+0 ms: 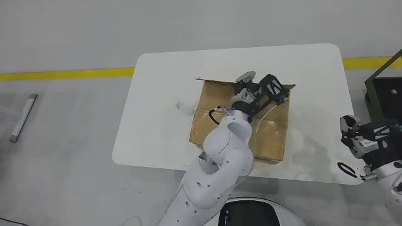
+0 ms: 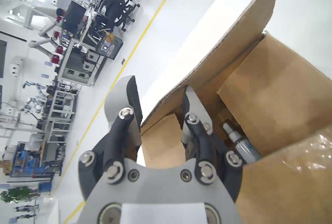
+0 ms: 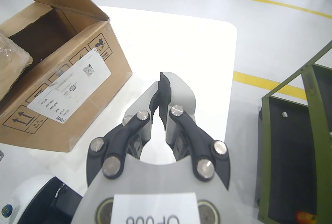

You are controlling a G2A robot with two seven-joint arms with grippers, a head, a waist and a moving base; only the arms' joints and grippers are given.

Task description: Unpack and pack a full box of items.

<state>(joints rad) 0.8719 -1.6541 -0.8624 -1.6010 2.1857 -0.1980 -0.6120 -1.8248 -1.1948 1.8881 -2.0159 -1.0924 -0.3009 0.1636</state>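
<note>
With the left hand (image 2: 160, 97) open astride the box (image 2: 272, 85) edge, cardboard may be gripped instead of the bottle (image 2: 241, 143); the right hand (image 3: 162, 97) is closed.

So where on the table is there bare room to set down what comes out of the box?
One bare patch is the table between the box and the table's left edge. A second lies between the box and the right gripper, with a narrower strip along the far edge. It is crowded over the box, where the left gripper sits, jaws astride a flap.
</note>
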